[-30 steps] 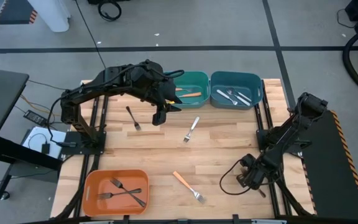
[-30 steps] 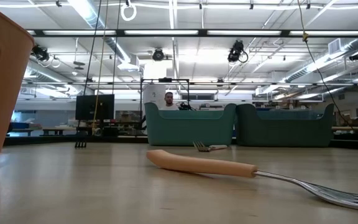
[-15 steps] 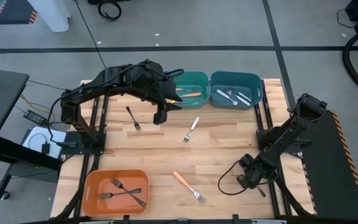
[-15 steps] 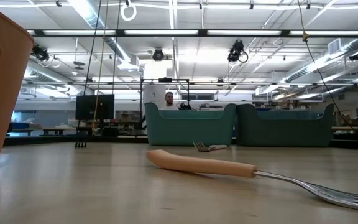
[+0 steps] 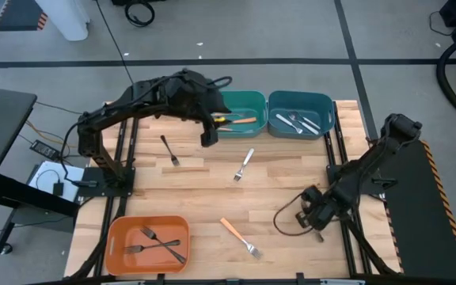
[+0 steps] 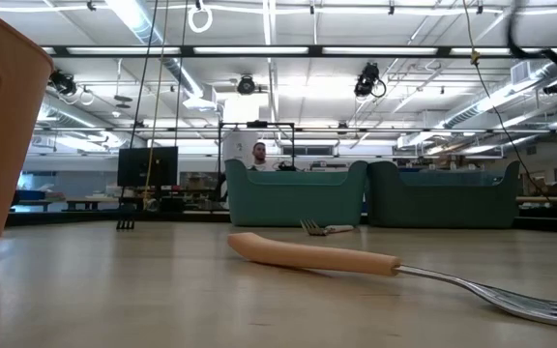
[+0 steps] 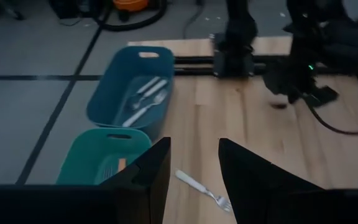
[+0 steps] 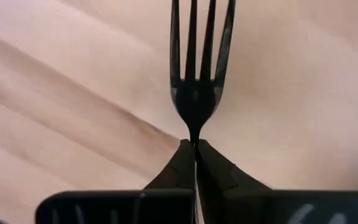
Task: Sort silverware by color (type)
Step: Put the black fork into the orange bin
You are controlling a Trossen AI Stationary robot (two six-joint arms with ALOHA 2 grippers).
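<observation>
Right gripper (image 8: 194, 163) is clamped on a black fork (image 8: 195, 74), tines pointing forward, low over the table's (image 5: 283, 198) right side. Left gripper (image 7: 194, 163) hangs empty, fingers parted, at the teal bin (image 5: 253, 104). Since a second ago the left gripper has shifted toward that bin; the right has edged leftward. An orange-handled fork (image 5: 238, 237) lies on the table's near part, a silver fork (image 5: 245, 164) mid-table.

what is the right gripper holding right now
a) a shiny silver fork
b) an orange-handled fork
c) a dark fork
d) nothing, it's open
c: in the right wrist view the right gripper is pinched shut on the thin neck of a dark fork, whose tines stick out past the fingertips over the wooden table.
</observation>
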